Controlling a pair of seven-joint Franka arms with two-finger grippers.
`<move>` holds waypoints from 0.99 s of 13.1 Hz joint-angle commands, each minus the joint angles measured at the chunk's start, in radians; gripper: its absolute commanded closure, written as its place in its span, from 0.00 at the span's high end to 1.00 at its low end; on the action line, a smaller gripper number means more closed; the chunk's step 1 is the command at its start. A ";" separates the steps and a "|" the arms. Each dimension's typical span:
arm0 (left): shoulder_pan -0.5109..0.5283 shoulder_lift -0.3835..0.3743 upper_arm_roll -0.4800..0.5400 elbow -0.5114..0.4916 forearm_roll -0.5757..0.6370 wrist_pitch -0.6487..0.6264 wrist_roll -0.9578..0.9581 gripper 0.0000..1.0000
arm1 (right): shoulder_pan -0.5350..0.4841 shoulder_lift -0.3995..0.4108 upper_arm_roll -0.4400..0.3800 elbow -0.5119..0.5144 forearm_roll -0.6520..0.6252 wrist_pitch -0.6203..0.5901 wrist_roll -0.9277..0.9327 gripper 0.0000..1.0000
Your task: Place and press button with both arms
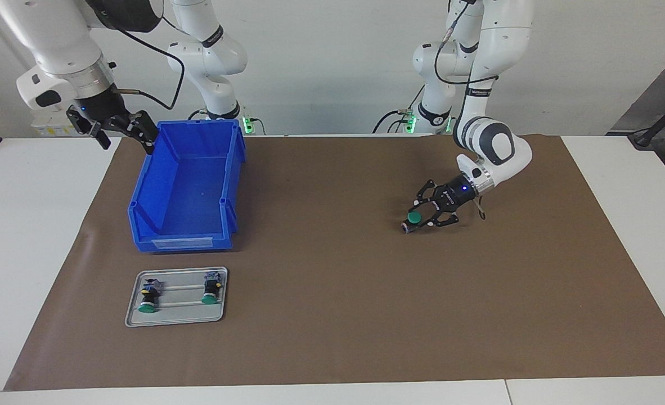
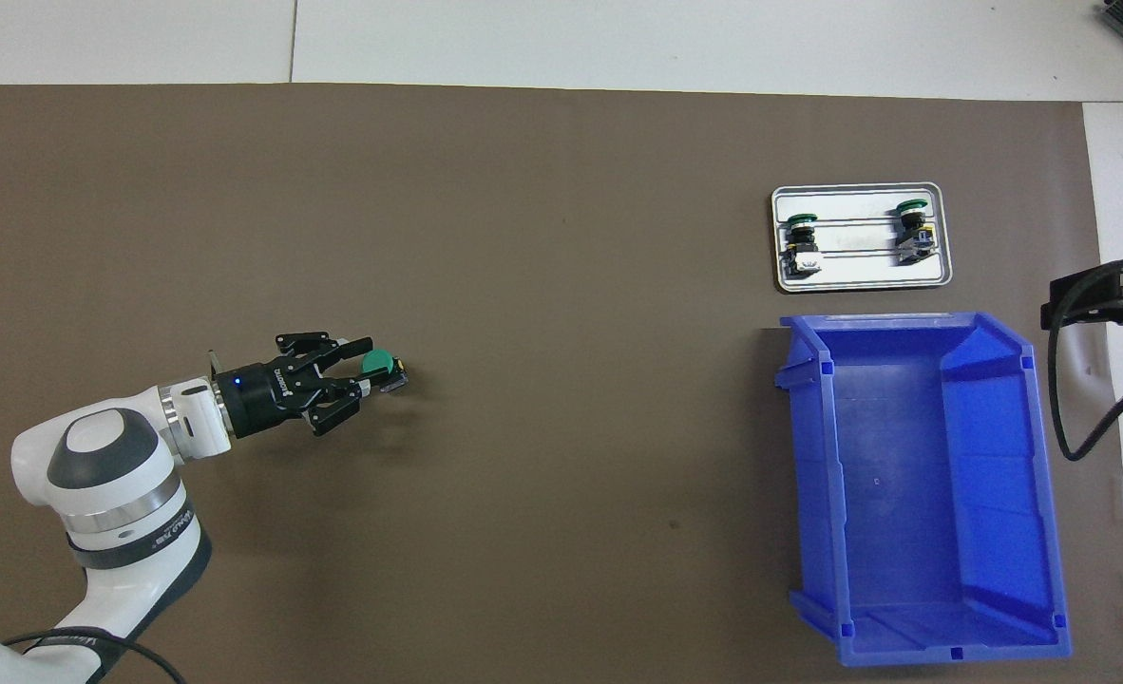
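A button [image 1: 413,217] with a green cap lies tilted on the brown mat toward the left arm's end of the table; it also shows from above as the button [image 2: 378,362]. My left gripper [image 1: 421,218] is low over the mat, with its fingers on either side of this button and spread slightly wider than the cap, so it is open. Two more green-capped buttons [image 1: 148,296] [image 1: 211,289] lie on a small grey tray [image 1: 178,319]. My right gripper [image 1: 120,130] hangs open in the air by the blue bin's corner, holding nothing.
An open blue bin [image 1: 180,243] stands on the mat at the right arm's end, nearer to the robots than the tray. From above, the tray [image 2: 856,277] lies just past the bin [image 2: 813,475]. The brown mat [image 1: 332,292] covers most of the table.
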 commanded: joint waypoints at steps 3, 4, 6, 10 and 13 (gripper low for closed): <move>-0.001 -0.128 -0.002 -0.010 0.153 0.057 -0.231 0.52 | -0.011 -0.022 0.003 -0.025 0.019 0.015 -0.024 1.00; 0.000 -0.136 -0.004 0.008 0.216 0.057 -0.306 0.52 | -0.011 -0.022 0.003 -0.025 0.020 0.015 -0.024 1.00; 0.000 -0.136 -0.004 0.059 0.351 0.054 -0.430 0.52 | -0.007 -0.022 0.003 -0.025 0.020 0.017 -0.021 1.00; -0.004 -0.107 -0.005 0.177 0.702 0.039 -0.669 0.52 | -0.007 -0.022 0.003 -0.025 0.019 0.023 -0.026 1.00; -0.024 -0.089 -0.009 0.251 0.833 0.030 -0.855 0.52 | -0.007 -0.024 0.003 -0.025 0.020 0.020 -0.026 1.00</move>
